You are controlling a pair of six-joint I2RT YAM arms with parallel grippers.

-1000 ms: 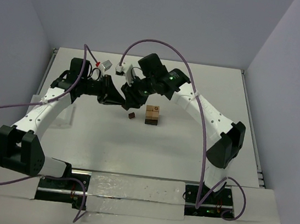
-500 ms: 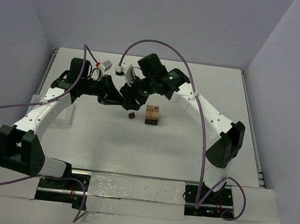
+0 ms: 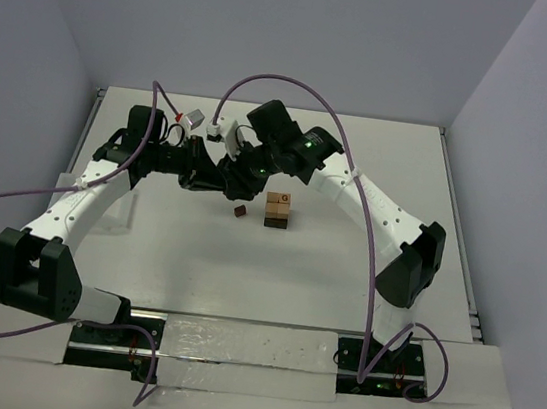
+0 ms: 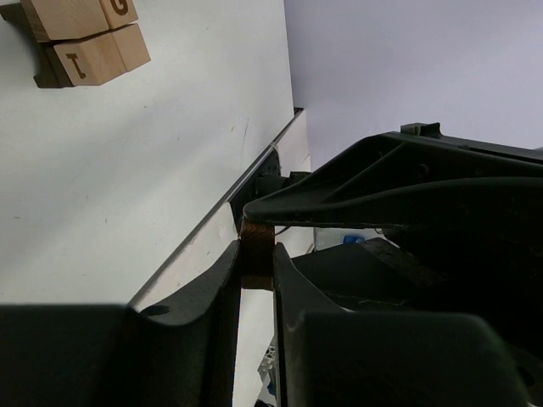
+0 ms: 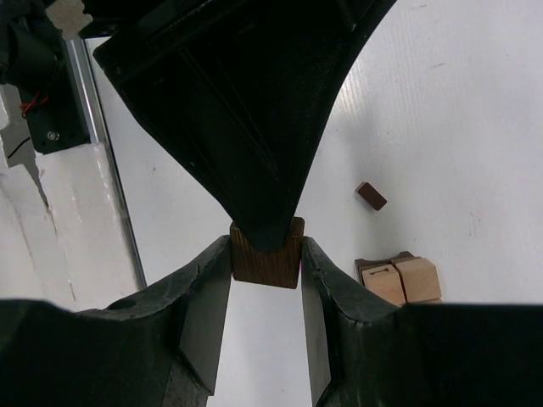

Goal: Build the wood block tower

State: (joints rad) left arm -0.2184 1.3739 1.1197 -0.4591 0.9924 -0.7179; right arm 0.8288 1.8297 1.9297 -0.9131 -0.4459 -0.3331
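Handover in mid-air above the counter [image 3: 345, 274], just left of the half-built tower [image 3: 277, 209]: left gripper [image 4: 255, 270] and right gripper [image 5: 265, 273] both pinch one dark block [image 5: 265, 254]. Next, one must release so the other can stack it

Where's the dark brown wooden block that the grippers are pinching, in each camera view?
Top external: hidden where left gripper meets right gripper, left of centre.
Left wrist: dark brown wooden block at centre, pinched by the left gripper.
Right wrist: centre again, pinched by the right gripper.
Shared landmark: tan lettered blocks, in all three.
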